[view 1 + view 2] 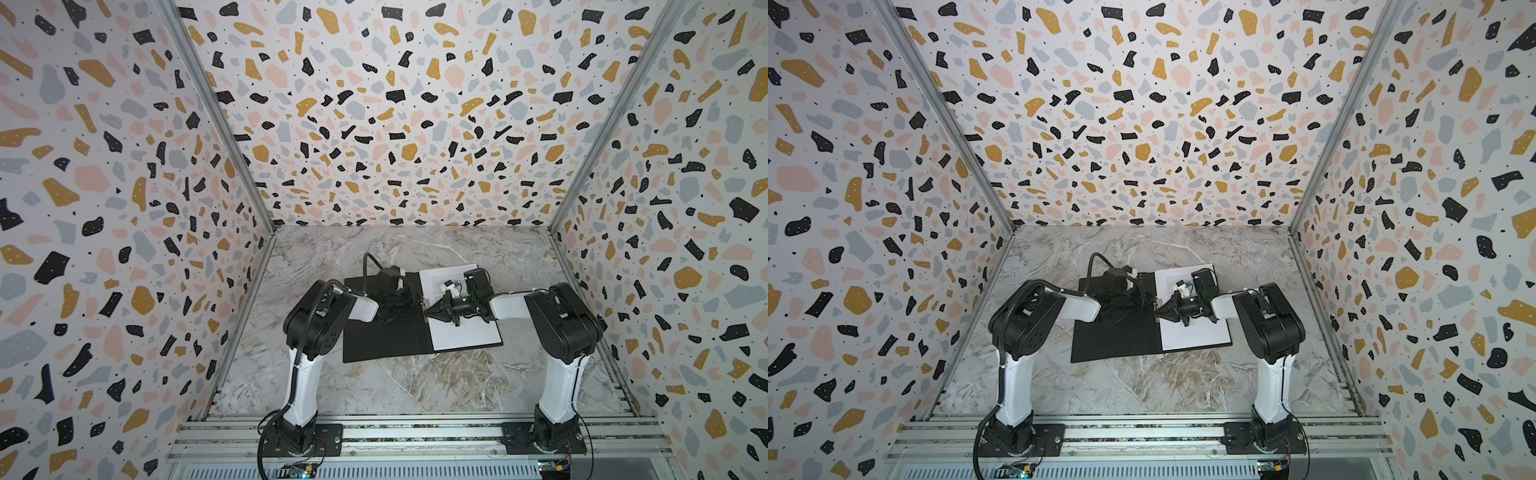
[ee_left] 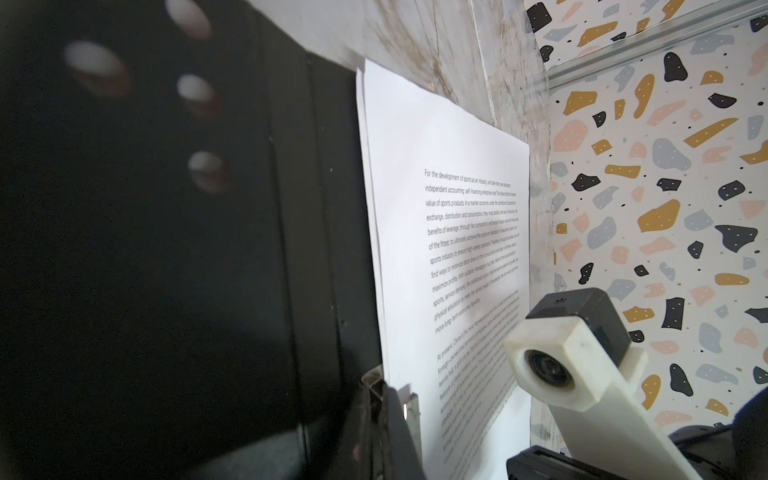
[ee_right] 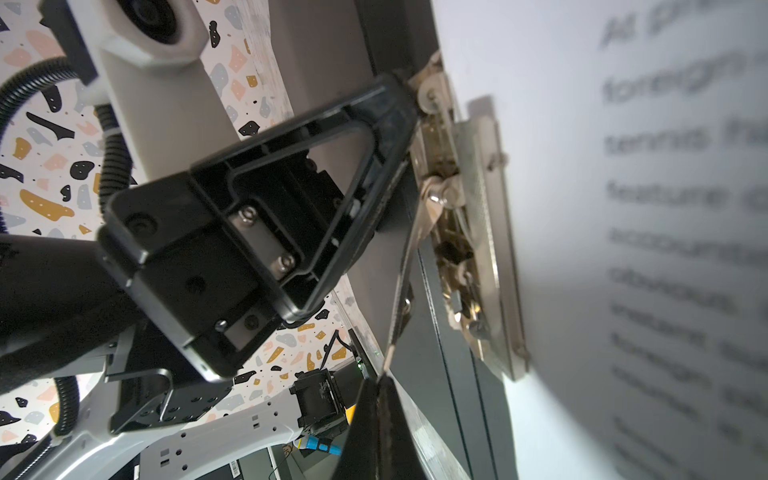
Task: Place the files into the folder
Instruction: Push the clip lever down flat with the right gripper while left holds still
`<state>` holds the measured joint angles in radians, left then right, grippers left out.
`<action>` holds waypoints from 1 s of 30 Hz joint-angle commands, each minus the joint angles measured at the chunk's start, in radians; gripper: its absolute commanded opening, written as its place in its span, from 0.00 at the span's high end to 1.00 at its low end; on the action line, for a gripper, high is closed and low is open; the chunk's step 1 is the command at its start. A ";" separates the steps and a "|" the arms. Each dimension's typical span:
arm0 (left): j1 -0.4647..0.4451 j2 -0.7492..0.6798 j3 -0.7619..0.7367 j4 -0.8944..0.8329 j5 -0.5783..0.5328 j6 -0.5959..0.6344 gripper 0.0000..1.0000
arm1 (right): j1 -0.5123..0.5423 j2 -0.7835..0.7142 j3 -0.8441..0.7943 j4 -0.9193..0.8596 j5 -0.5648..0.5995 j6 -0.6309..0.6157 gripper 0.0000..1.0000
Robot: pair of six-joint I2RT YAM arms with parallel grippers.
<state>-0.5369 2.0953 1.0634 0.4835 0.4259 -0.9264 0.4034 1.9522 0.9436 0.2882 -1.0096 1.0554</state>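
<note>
— Top views: folder (image 1: 382,340) location?
— Open flat on marble table (image 1: 374,382), black inside up; files (image 1: 465,332) on its right half.
— Left wrist?
— Text sheet (image 2: 449,208) topmost, edge along the spine.
— Right wrist?
— Left gripper (image 3: 405,93) closed, tip on one end of spine clip (image 3: 482,232). Right gripper (image 3: 380,384) closed, tips at clip lever (image 3: 409,257) end; pinched or not, can't tell.
</note>
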 commanded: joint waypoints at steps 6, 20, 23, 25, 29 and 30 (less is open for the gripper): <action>0.000 0.041 0.003 -0.061 0.013 0.023 0.94 | 0.008 -0.029 -0.024 -0.114 0.006 -0.149 1.00; 0.012 0.052 0.003 -0.039 0.044 0.013 0.94 | 0.005 -0.023 -0.039 -0.232 0.112 -0.337 1.00; 0.014 0.057 0.003 -0.033 0.050 0.014 0.94 | 0.005 -0.030 -0.053 -0.224 0.136 -0.358 1.00; 0.015 0.060 0.004 -0.031 0.051 0.013 0.94 | 0.005 -0.029 -0.060 -0.219 0.147 -0.371 1.00; 0.015 0.065 0.008 -0.028 0.054 0.010 0.94 | 0.006 -0.026 -0.062 -0.246 0.201 -0.418 1.00; 0.015 0.067 0.008 -0.026 0.056 0.008 0.94 | 0.006 -0.025 -0.063 -0.252 0.215 -0.427 1.00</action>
<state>-0.5262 2.1155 1.0698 0.5026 0.4927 -0.9276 0.4042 1.9305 0.9161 0.1673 -0.9123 0.7036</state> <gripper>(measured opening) 0.060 0.040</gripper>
